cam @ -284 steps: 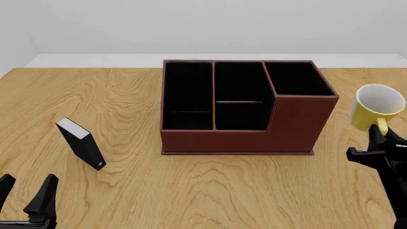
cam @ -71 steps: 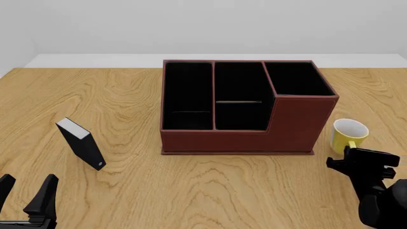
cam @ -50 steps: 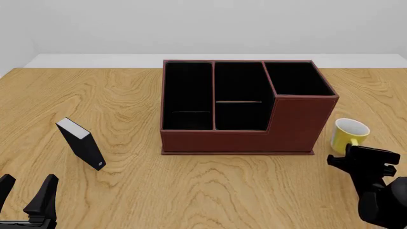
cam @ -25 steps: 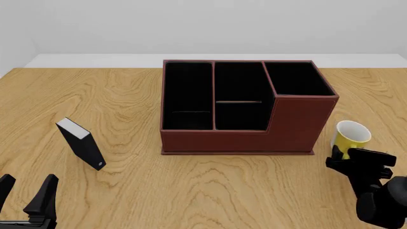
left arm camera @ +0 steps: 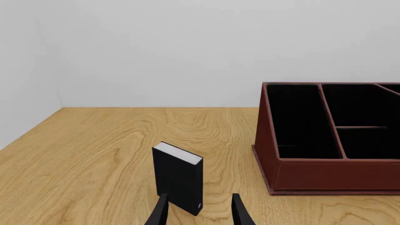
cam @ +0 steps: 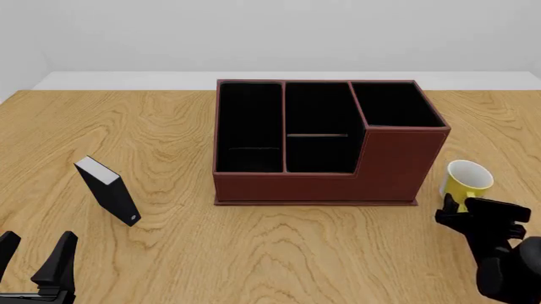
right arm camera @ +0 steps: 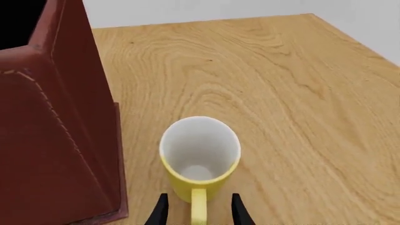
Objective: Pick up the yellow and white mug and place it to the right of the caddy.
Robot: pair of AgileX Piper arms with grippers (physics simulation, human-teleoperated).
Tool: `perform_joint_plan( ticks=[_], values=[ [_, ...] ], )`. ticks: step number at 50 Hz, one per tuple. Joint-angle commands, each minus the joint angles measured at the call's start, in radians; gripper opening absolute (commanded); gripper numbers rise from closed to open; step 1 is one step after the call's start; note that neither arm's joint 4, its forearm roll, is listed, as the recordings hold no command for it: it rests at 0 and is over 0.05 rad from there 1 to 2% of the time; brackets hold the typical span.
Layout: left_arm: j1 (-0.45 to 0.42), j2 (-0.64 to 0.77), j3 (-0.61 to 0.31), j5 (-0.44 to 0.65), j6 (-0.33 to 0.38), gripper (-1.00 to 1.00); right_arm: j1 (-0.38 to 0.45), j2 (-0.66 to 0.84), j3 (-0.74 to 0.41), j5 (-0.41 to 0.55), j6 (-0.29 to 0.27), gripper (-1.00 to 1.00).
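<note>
1. We see the yellow and white mug [cam: 465,181] standing upright on the desk [cam: 169,133], just right of the caddy [cam: 325,142], near its taller end.
2. Our right hand [right arm camera: 197,212] is spread open, its fingers either side of the mug's handle without gripping it.
3. Our left hand [left arm camera: 198,216] is open and empty, near the small black box [cam: 108,190].
</note>
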State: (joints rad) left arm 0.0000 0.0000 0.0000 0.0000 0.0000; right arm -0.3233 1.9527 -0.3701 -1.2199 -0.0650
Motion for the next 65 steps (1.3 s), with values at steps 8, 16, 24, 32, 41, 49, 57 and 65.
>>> perform_joint_plan(
  ticks=[8, 16, 24, 32, 41, 49, 57, 65],
  values=[
    [0.000, 0.000, 0.000, 0.000, 0.000, 1.00, 0.004, -0.063, 0.049, 0.000, -0.010, 1.00],
    [0.000, 0.000, 0.000, 0.000, 0.000, 1.00, 0.009, -0.094, 0.077, 0.000, -0.014, 1.00],
    [0.000, 0.000, 0.000, 0.000, 0.000, 1.00, 0.010, -0.147, 0.117, 0.000, -0.025, 1.00],
    [0.000, 0.000, 0.000, 0.000, 0.000, 1.00, 0.019, -0.202, 0.156, 0.000, -0.036, 1.00],
    [0.000, 0.000, 0.000, 0.000, 0.000, 1.00, 0.020, -0.282, 0.207, 0.000, -0.051, 1.00],
    [0.000, 0.000, 0.000, 0.000, 0.000, 1.00, 0.022, -0.347, 0.251, 0.000, -0.062, 1.00],
    [0.000, 0.000, 0.000, 0.000, 0.000, 1.00, 0.029, -0.394, 0.283, 0.000, -0.069, 1.00],
    [0.000, 0.000, 0.000, 0.000, 0.000, 1.00, 0.043, -0.467, 0.336, 0.000, -0.082, 1.00]
  ],
)
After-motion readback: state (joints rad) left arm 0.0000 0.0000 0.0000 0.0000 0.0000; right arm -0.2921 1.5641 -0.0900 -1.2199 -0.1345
